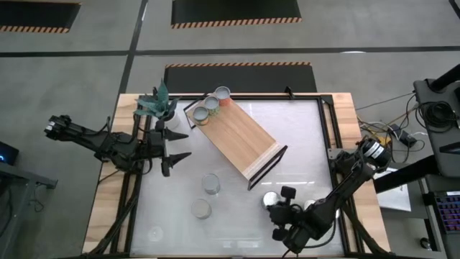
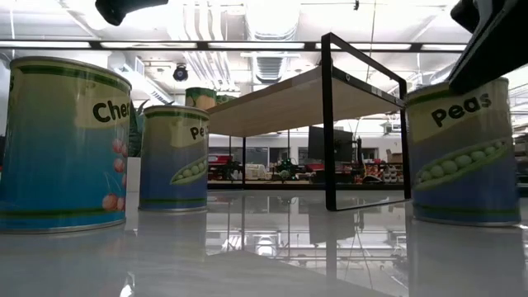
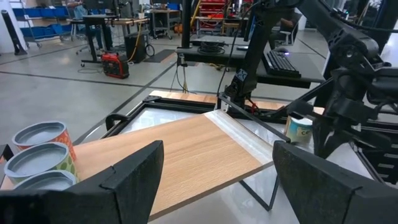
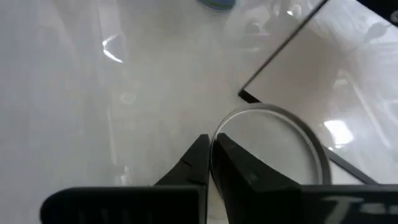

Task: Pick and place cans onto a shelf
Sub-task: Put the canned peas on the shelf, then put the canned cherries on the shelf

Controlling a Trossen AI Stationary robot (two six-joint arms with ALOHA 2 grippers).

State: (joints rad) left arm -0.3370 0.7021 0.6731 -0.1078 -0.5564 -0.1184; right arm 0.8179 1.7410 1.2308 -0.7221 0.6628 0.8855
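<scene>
Pressed-together right fingers [image 4: 210,155] hover just beside a can [image 4: 273,146]; left fingers [image 1: 175,144] spread by the shelf [image 1: 237,135].

At least 7 cans [image 1: 211,183] total: 3 on shelf [image 1: 237,138] far-left end, at least 4 on tabletop, 1 shelf, 1 potted plant [image 1: 157,105], 2 arms.

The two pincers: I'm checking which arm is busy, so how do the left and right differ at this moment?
The left pincer stands open, its fingers spread wide; the right pincer is shut, fingers pressed together. The left points at the shelf from beside the plant; the right is at the table's near edge, next to a can but not gripping it. Both are dark and hold nothing.
</scene>
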